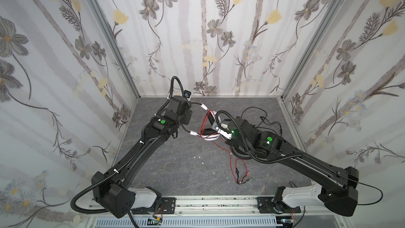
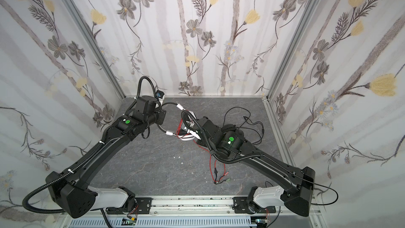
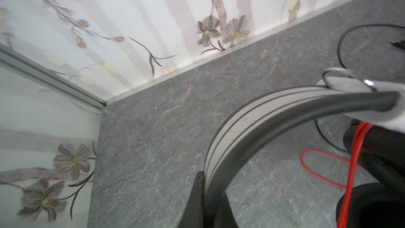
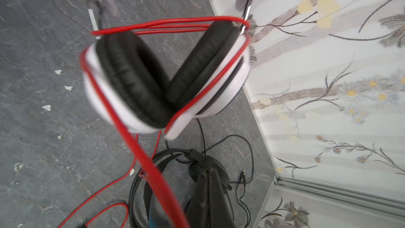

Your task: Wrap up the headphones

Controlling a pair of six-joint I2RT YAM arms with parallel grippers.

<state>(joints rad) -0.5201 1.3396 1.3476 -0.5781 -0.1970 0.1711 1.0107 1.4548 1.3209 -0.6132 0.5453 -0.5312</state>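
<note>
Winding the red cord (image 4: pixel 151 172) round the white headset (image 4: pixel 129 77), lifted above the worktop's (image 1: pixel 175 172) middle. The left gripper (image 3: pixel 207 194) clamps its headband (image 3: pixel 230 132), and the right gripper (image 4: pixel 208 185) seems pinched on the cord. The next loop needs tension. The black headset (image 1: pixel 240 153) lies unwrapped toward the right edge.

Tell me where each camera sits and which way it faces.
Both top views: high over the front, facing down toward the back wall; left arm, right arm and white headphones between them.
Left wrist: low, facing the back corner; left pincer clamps the headband.
Right wrist: above the ear pads and black headphones; right pincer apparently pinches the red cord.
Shared: both wrist views show the red cord and table.
</note>
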